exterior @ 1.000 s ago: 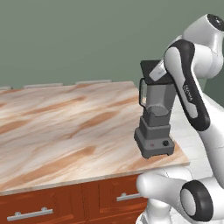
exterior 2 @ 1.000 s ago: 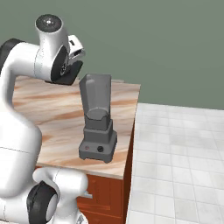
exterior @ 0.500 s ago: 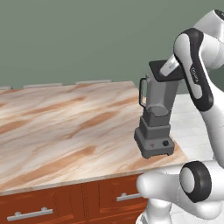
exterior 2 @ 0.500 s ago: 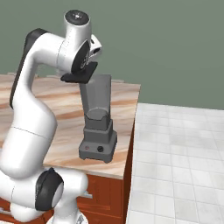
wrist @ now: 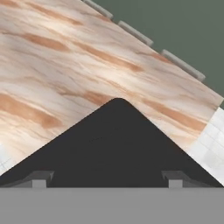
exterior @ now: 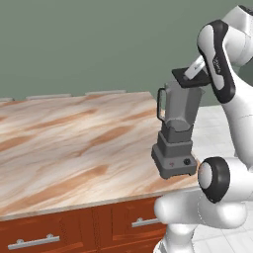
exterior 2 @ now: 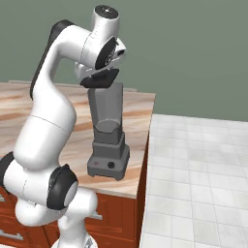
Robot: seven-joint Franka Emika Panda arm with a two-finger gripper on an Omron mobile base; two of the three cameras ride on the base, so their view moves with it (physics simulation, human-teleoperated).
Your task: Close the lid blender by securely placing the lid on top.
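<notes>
- One blender [exterior: 175,141]: dark base at the near right corner of the marble counter [exterior: 64,143], one knob and one red button on its front, jar upright with its handle on the left.
- One black lid [exterior: 188,76], tilted, held just above the jar rim, not seated.
- One gripper [wrist: 107,180], two fingertips [wrist: 40,179] clamped on the lid [wrist: 113,144].
- Far: green wall [exterior: 89,44].

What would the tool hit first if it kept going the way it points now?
The lid it holds covers the line ahead in the hand view. Beyond the lid, the base views suggest the blender jar's rim, just below it; the exact gap is unclear.
</notes>
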